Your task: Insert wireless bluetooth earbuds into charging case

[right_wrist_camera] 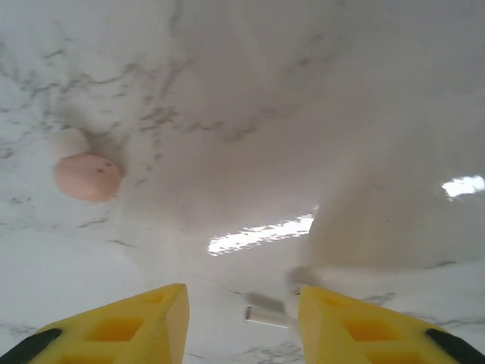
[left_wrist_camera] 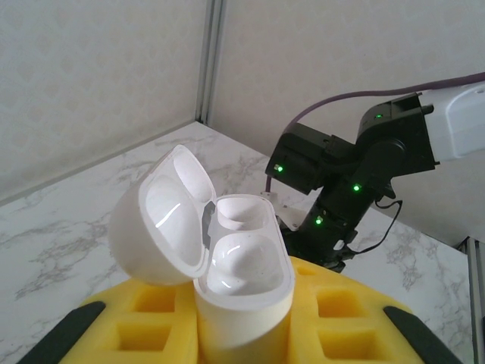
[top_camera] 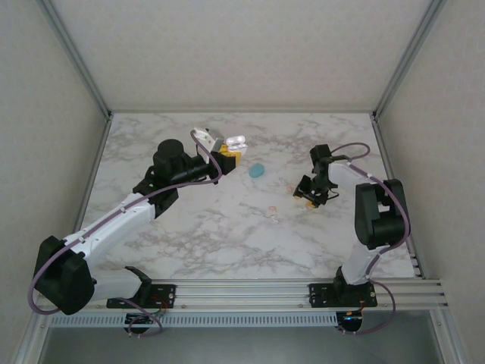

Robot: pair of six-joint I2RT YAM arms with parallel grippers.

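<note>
the left end effector (top_camera: pixel 227 157) is clenched on the white charging case (left_wrist_camera: pixel 242 265), holding it raised over the far middle of the marble table (top_camera: pixel 189 227). in the left wrist view the case stands upright between the yellow fingers (left_wrist_camera: pixel 151 326), its long axis running up out of them. its mouth faces up towards the camera and both wells show bare and glossy. the lid (left_wrist_camera: pixel 163 216) is swung back on its hinge to the left in that view.

just beside the case in the top view, a teal oval piece (top_camera: pixel 258 170) lies flat on the table between the two arms. nearer the arm bases, a small pinkish piece (top_camera: pixel 269 214) rests in the open middle, left of the right end effector (top_camera: pixel 311 199).

the right end effector is low over the table with its jaws released and apart. in the right wrist view a whitish earbud (right_wrist_camera: pixel 276 307) lies on the marble in the gap, close against the right-hand finger (right_wrist_camera: pixel 356 326). its short stem lies flat and points left across the gap. up and to the left in that view sits a pinkish-orange earbud (right_wrist_camera: pixel 87 177), with a whitish earbud (right_wrist_camera: pixel 68 142) touching its upper left side.

the rest of the table is bare marble, with wide room towards the left wall and the near rail (top_camera: pixel 303 288). the right arm's elbow stands near the right edge of the table.
</note>
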